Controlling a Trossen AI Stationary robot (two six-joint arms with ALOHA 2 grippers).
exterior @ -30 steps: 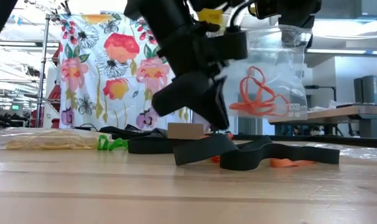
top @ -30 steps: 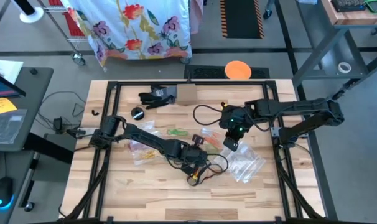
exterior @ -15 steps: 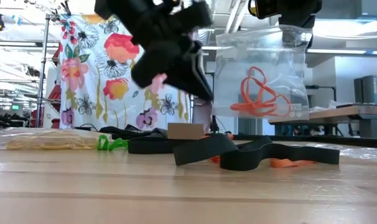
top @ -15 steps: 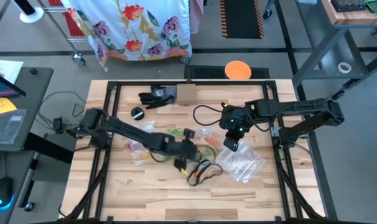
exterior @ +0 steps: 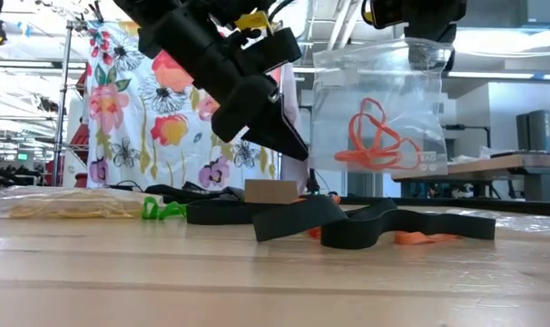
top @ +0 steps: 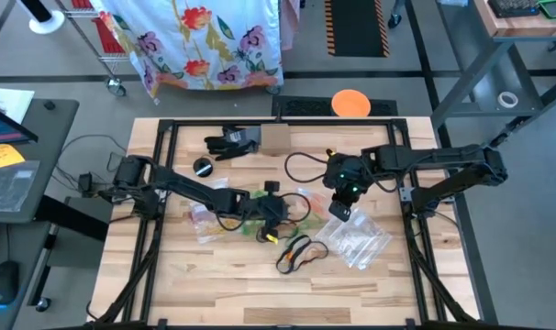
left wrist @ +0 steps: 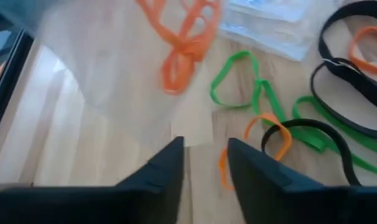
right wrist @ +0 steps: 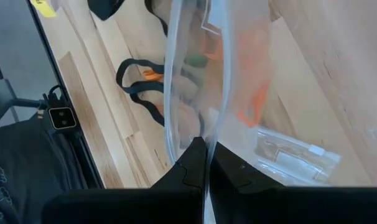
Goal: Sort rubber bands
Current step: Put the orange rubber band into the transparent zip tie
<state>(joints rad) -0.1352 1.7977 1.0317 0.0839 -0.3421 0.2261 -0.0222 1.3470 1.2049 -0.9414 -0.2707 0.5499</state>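
Observation:
My right gripper (exterior: 418,20) hangs over the table's middle right, shut on a clear zip bag (exterior: 380,109) with orange rubber bands (exterior: 375,138) inside. My left gripper (left wrist: 204,163) hovers open just left of that bag, above the table, with nothing between its fingers. Below it, loose green bands (left wrist: 241,84), orange bands (left wrist: 277,134) and black bands (left wrist: 356,68) lie flat on the wood. In the high view the black bands (top: 296,249) lie near the table's middle. In the low view the black bands (exterior: 348,222) and green bands (exterior: 162,209) rest on the tabletop. My right gripper pinches the bag's top edge (right wrist: 204,138) between its two shut fingers, coming from above and slanting down. The bag hangs upright below the fingers with the orange bands in its lower half. Whether its bottom touches the table, I cannot tell.
A flat clear bag of yellowish bands (top: 205,225) lies at the left, and more clear bags (top: 361,240) at the right. A black glove (top: 232,140), a cardboard box (top: 275,137), a round black piece (top: 203,167) and a black cable (top: 301,167) sit toward the far edge.
My left gripper has risen from the black bands on the table and gone toward the far edge, rolling its wrist as it went, and now stands beside the hanging bag. The right gripper and the bag have kept still.

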